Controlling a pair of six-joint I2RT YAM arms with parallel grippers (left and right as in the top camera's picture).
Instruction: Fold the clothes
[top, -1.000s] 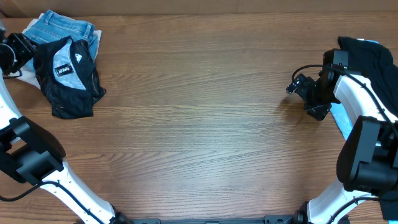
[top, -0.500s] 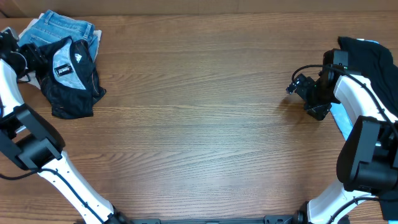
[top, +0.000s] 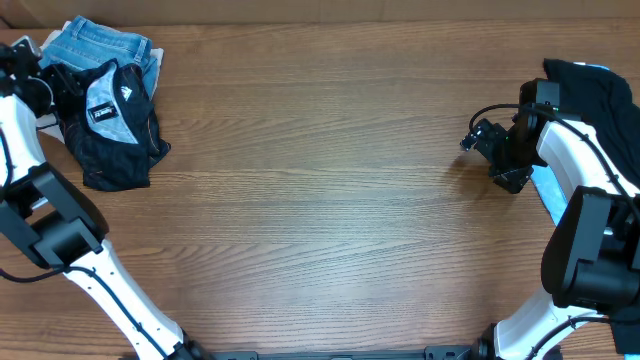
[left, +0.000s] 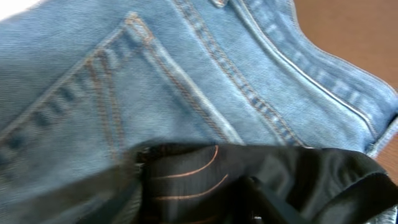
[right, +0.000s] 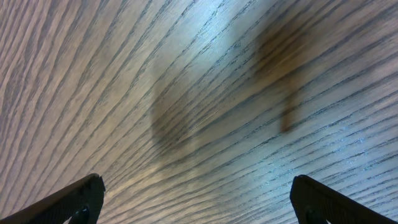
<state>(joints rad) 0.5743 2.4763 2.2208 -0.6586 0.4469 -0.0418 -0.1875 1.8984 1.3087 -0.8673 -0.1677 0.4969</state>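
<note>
The clothes, a crumpled pair of black jeans (top: 120, 160) with a grey panel, lie at the far left, partly on blue jeans (top: 100, 42). My left gripper (top: 58, 88) is at the black jeans' left edge. In the left wrist view, black cloth with thin orange lines (left: 186, 180) fills the space between the blurred fingers of my left gripper (left: 196, 202), above the denim (left: 186, 62). Whether the jaws pinch it is unclear. My right gripper (top: 470, 138) hangs open over bare wood at the right, with nothing between its fingers (right: 196, 183).
A plain black garment (top: 590, 85) lies at the far right edge, with something light blue (top: 545, 195) under it beside the right arm. Wooden tabletop (top: 320, 200) stretches between the two arms.
The left gripper has moved right from the table's left edge to the black jeans' edge. The right arm has not moved.
</note>
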